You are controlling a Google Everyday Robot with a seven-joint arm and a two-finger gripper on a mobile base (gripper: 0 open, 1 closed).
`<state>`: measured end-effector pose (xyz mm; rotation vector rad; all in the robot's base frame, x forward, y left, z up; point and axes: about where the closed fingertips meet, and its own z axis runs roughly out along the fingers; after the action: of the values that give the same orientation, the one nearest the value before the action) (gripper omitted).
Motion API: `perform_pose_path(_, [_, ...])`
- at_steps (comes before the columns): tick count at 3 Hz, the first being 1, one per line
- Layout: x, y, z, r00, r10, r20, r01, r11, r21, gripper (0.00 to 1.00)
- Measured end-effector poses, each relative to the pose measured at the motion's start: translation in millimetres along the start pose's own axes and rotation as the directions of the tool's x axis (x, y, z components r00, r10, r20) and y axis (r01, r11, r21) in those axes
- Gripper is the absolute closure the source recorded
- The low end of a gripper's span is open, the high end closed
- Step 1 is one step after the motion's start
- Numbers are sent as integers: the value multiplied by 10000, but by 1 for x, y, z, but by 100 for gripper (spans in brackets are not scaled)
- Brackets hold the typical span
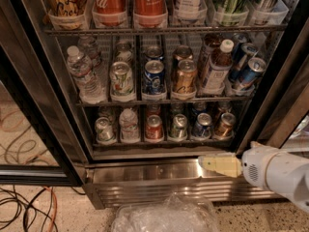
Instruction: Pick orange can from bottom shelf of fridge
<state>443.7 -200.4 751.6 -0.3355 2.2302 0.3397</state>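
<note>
Below the orange can, gripper, not touching.

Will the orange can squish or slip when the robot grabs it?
The orange can looks like rigid metal, so probably no squishing. Its shiny round side might slip. Standing upright, it could tip if bumped. The gripper is below it, by the fridge base.
</note>
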Motion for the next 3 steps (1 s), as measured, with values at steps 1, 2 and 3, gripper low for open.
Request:
perform_pose_path(1, [16,-17,33,9956,418,842,-449,9984,343,0])
perform_pose_path(2, [34,-39,53,9805,682,1840,-863,9920,919,0])
perform_pose_path(3, [43,-43,79,9621,1014,2531,-1363,9828,1245,0])
